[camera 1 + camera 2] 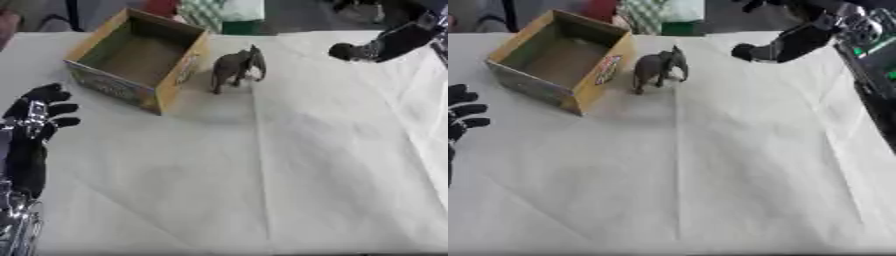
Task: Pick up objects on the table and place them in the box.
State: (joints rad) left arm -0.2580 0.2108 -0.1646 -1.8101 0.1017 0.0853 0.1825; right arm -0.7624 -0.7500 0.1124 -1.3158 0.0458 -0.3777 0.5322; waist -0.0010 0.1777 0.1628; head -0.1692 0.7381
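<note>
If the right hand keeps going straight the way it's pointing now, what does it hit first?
Hard to say. The right hand points left across the table toward the toy elephant, with bare cloth between; the hand is well above the table, so it might pass over.

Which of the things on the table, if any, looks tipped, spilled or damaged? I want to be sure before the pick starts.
Nothing stands out. The toy elephant stands upright on its legs just right of the open cardboard box, which sits askew to the table but upright and looks empty. Both hands are away from them.

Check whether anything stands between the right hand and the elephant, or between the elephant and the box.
Nothing visible does. Bare table separates the right hand from the elephant, which stands beside the open box.
</note>
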